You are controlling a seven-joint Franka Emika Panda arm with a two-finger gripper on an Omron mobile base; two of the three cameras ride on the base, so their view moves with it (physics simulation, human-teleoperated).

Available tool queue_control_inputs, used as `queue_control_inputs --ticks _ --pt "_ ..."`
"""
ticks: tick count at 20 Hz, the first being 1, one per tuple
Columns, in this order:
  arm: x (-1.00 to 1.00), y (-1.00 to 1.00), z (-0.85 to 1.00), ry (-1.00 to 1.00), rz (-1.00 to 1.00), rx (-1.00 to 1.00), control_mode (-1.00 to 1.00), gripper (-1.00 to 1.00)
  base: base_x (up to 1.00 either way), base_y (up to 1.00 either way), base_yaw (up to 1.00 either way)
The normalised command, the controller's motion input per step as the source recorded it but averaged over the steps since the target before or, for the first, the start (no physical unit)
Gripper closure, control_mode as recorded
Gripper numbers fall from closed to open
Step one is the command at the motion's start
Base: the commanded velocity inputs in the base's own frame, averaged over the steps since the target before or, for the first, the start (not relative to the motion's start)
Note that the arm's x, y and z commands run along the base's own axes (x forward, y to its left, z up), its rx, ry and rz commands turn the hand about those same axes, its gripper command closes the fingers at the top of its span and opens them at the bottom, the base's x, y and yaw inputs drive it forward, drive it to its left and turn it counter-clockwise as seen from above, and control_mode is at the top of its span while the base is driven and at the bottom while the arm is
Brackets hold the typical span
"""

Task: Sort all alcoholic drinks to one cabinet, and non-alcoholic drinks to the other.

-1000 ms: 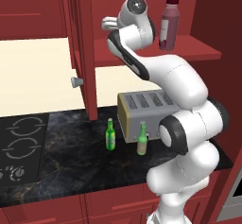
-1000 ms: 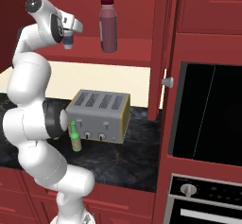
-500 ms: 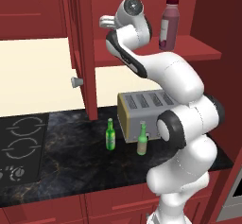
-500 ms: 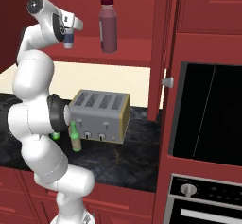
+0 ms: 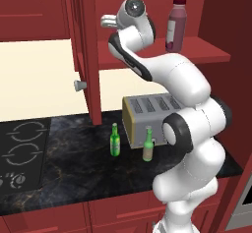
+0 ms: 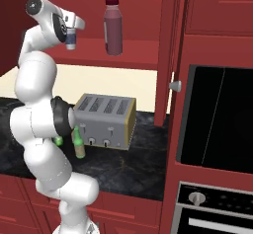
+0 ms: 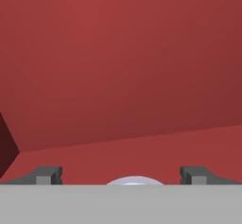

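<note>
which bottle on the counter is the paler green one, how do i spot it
Find the silver toaster on the dark counter. Two slim green bottles stand before it; the paler olive bottle is the one near the toaster's front, beside the robot, unlike the bright green bottle standing farther left.

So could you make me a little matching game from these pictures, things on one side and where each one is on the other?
Things:
1. wide dark red-purple juice bottle
2. bright green slim glass bottle
3. silver four-slot toaster
4. small white lidded cup with a dark sleeve

Places:
a. black counter, left of the paler olive bottle
b. in the gripper
c. shelf, standing free
d. counter, behind both bottles

Pairs: 1-c, 2-a, 3-d, 4-b
</note>
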Motion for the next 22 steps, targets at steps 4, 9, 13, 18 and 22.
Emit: queue_control_inputs --ticks 4,9,13,18,22 --pt "-0.15 -0.04 0.00 0.00 -0.05 0.00 -1.00 -1.00 0.00 0.00 0.00" --pt "-0.32 -0.20 0.00 0.00 -0.08 0.00 -1.00 -1.00 0.00 0.00 0.00" --pt "-0.37 -0.16 0.00 0.00 -0.07 0.00 -1.00 -1.00 0.00 0.00 0.00" --pt "-0.47 -0.13 0.00 -0.01 -0.05 0.00 -1.00 -1.00 0.00 0.00 0.00" --pt "-0.55 -0.07 0.00 -0.03 -0.01 0.00 -1.00 -1.00 0.00 0.00 0.00"
